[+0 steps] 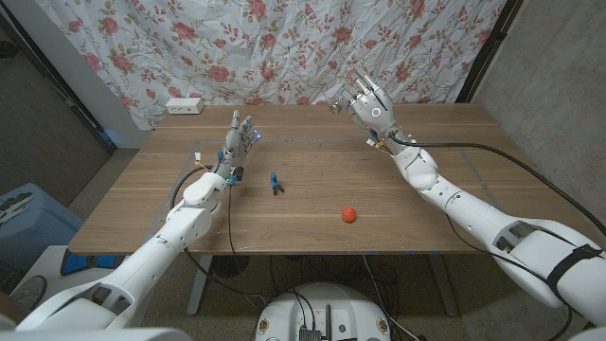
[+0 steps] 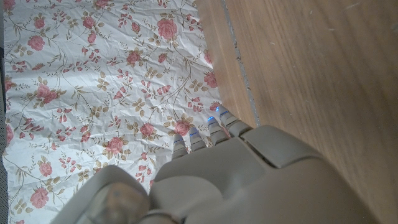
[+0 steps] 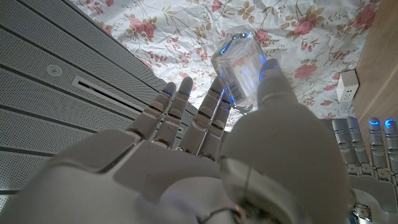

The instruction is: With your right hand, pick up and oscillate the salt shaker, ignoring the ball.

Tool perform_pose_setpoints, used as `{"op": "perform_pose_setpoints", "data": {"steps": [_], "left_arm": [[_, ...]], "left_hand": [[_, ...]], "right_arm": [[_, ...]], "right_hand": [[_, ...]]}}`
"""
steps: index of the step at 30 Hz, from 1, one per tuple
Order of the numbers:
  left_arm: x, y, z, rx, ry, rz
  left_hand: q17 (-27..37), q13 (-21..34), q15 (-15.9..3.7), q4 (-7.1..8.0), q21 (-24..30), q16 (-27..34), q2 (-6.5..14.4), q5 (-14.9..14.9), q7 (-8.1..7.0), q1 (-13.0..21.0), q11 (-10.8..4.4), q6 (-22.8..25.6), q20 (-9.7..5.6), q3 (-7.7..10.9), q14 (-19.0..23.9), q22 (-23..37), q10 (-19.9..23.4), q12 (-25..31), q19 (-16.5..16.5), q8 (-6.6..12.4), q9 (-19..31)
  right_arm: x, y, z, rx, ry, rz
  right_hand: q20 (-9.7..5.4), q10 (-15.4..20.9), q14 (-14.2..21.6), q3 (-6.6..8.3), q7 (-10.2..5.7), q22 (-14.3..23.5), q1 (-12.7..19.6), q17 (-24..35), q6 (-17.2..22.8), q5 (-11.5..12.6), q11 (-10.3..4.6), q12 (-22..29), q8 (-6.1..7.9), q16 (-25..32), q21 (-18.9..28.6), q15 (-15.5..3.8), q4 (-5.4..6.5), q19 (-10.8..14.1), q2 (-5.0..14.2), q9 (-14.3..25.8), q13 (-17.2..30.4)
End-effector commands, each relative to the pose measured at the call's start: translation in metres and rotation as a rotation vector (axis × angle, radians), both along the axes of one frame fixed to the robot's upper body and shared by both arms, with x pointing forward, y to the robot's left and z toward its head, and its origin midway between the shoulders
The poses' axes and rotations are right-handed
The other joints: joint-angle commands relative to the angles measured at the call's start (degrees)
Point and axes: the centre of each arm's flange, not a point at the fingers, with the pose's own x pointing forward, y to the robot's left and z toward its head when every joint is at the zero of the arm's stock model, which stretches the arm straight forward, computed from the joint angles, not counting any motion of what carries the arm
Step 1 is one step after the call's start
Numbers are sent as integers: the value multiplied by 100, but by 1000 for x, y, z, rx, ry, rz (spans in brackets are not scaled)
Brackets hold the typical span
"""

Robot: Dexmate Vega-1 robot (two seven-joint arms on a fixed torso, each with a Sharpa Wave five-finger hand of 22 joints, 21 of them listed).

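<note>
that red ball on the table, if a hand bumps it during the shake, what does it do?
The red ball looks round and sits on bare table with nothing beside it, so it would probably roll freely. It looks small, so likely light. The right hand holds the salt shaker raised well away from it, so a bump seems unlikely.

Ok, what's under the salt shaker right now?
Nothing touches it: the right hand holds the salt shaker raised above the table's far edge. The shaker's base isn't covered by fingers.

the wooden tabletop carries a small red ball right of middle, a little blue-handled tool near its centre, and a white power strip at the far-left edge.
</note>
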Motion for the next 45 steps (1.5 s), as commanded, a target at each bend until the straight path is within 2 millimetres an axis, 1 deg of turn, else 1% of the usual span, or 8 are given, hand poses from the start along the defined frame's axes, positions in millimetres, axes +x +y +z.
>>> {"op": "perform_pose_setpoints", "data": {"steps": [1,6,15,24,34,45], "left_arm": [[0,0,0,0,0,0],[0,0,0,0,0,0],[0,0,0,0,0,0],[0,0,0,0,0,0],[0,0,0,0,0,0],[0,0,0,0,0,0]], "left_hand": [[34,21,-609,35,26,29,578,45,-57,-1,-44,5,-134,-11,4,27,7,45,26,25,35],[34,21,-606,35,26,28,579,45,-53,-1,-44,7,-134,-10,2,27,4,44,27,26,35],[34,21,-606,35,26,29,579,45,-53,-1,-53,6,-138,-10,5,27,5,45,27,25,35],[34,21,-604,36,27,29,579,45,-56,-2,-45,0,-138,-10,6,27,6,45,28,23,35],[34,21,-602,36,26,28,578,44,-55,-2,-48,0,-140,-11,3,27,-1,42,27,23,35],[34,21,-600,35,26,29,578,44,-51,-1,-47,7,-139,-11,5,27,7,45,28,26,35]], "right_arm": [[-1,-5,14,22,-24,-10],[0,-4,7,4,-10,-7],[-1,-2,-15,-18,26,6],[1,0,-33,-43,57,12],[1,8,-52,-67,96,33],[2,15,-65,-68,134,62]], "right_hand": [[-63,53,-3,0,-148,22,406,12,158,13,-14,28,28,15,14,-850,16,-31,403,96,5],[-62,52,-2,-4,-148,23,405,14,162,11,-14,26,35,17,13,-848,22,-36,413,98,4],[-62,50,2,-17,-149,23,396,16,164,5,-13,24,44,21,15,-836,35,-34,424,103,5],[-52,36,9,-34,-149,23,365,8,160,-1,-12,16,52,12,18,-808,54,-29,428,106,2],[-47,0,-5,-53,-151,23,370,8,154,-3,-10,-1,62,5,21,-818,46,-24,421,110,-3],[-47,-42,-18,-63,-153,24,385,17,143,-3,-8,-15,66,10,24,-823,45,-21,438,112,-4]]}}
